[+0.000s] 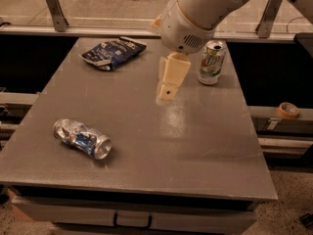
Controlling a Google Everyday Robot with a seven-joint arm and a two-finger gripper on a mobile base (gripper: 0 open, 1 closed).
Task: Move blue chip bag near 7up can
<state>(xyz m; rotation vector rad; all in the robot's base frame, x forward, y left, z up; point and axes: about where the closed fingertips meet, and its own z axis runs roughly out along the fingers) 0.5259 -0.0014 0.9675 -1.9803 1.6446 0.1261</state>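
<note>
Pincer (pixel 165 97) hangs over middle of grey table (pixel 205 146), tape roll (pixel 287 110) lying alongside.

The crumpled dark navy-blue foil chip bag (pixel 113 53) has white lettering and white edges. The upright white-and-green 7up can (pixel 211 62) has a silver top. The crushed aluminium can (pixel 82 138) lying on its side is silver with blue patches. The flat desk (pixel 195 146) is plain matte grey. The pale cream plastic jaws, below a white rounded arm housing (pixel 195 18), hang over the desk between bag and can.
</note>
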